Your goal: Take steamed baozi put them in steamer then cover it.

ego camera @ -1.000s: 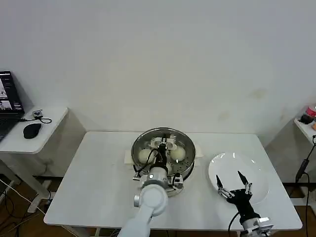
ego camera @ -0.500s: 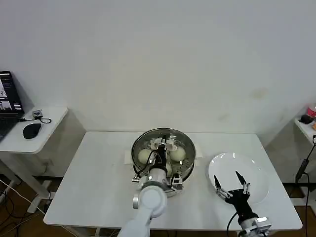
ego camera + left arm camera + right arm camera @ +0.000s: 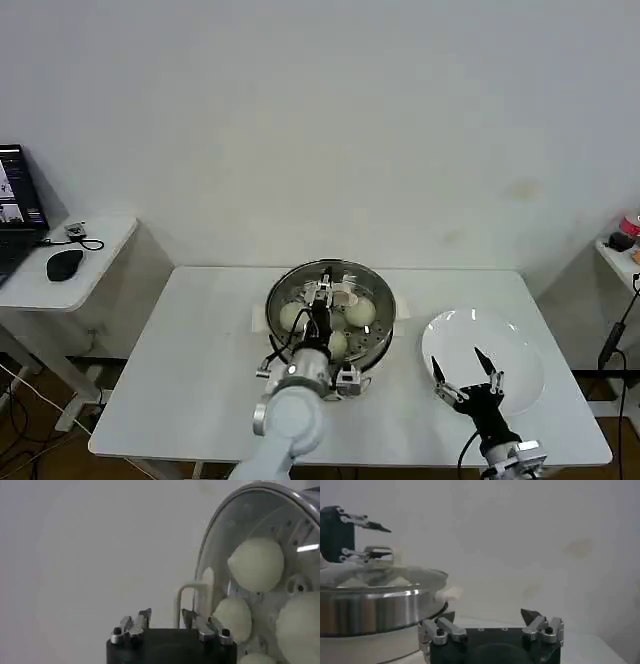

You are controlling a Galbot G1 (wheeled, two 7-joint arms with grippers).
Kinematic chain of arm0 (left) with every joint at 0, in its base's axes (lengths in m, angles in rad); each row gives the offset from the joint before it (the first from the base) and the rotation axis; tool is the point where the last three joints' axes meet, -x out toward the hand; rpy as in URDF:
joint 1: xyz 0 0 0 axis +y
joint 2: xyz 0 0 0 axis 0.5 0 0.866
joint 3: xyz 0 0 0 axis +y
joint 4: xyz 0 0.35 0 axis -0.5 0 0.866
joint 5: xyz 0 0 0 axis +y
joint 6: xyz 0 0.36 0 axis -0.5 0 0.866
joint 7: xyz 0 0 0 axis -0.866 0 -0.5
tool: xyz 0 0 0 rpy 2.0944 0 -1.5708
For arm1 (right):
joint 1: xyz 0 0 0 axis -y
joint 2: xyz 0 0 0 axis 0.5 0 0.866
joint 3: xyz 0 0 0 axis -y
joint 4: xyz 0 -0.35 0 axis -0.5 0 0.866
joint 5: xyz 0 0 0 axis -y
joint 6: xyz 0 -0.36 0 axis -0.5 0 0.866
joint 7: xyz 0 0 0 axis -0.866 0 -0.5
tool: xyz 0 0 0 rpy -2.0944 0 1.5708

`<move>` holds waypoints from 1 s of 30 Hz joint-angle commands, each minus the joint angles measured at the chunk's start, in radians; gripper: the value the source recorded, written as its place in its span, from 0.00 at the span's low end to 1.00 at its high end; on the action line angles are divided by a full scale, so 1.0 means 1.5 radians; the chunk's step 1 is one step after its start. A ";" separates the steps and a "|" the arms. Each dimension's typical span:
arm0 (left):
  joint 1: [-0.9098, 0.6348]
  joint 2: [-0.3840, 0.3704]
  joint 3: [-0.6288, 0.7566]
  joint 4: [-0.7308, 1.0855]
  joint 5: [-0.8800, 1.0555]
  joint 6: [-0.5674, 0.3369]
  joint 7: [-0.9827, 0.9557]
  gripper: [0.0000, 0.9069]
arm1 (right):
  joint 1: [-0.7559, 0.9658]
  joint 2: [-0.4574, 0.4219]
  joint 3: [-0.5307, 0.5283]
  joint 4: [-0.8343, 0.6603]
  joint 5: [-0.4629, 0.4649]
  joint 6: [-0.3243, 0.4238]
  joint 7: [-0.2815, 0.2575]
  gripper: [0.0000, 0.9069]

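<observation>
The steamer [image 3: 380, 342] stands mid-table with its glass lid [image 3: 345, 272] resting on it. Through the glass I see three steamed baozi [image 3: 292, 316] [image 3: 360, 312] [image 3: 338, 343]; they also show in the left wrist view [image 3: 256, 564]. My left gripper [image 3: 328, 297] [image 3: 166, 614] hovers open over the lid, its tips still around the white loop handle's bar and holding nothing. Over the white plate [image 3: 515, 345], my right gripper [image 3: 466, 372] [image 3: 487, 614] is open and holds nothing. From the right wrist, the steamer [image 3: 370, 610] and lid [image 3: 395, 575] appear side-on.
A side table at the far left carries a mouse [image 3: 65, 263] and a laptop [image 3: 15, 215]. A small shelf [image 3: 622, 250] stands at the right edge. Bare tabletop [image 3: 190, 370] lies left of the steamer and along the front.
My left arm has drawn back a little towards me from the lid, which stays on the steamer. The right gripper has slid slightly left over the plate.
</observation>
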 commanded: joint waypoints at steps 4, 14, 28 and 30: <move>0.105 0.100 -0.022 -0.203 -0.080 -0.043 -0.014 1.00 | -0.003 -0.002 0.001 0.002 0.001 0.002 0.002 1.00; 0.301 0.148 -0.065 -0.325 -0.293 -0.118 -0.144 1.00 | -0.022 -0.031 0.011 0.006 0.021 0.007 0.004 1.00; 0.483 0.125 -0.414 -0.243 -1.164 -0.277 -0.388 1.00 | -0.046 -0.070 -0.005 0.047 0.025 -0.025 0.028 1.00; 0.502 0.123 -0.419 -0.239 -1.173 -0.304 -0.381 1.00 | -0.051 -0.071 -0.007 0.054 0.021 -0.041 0.042 1.00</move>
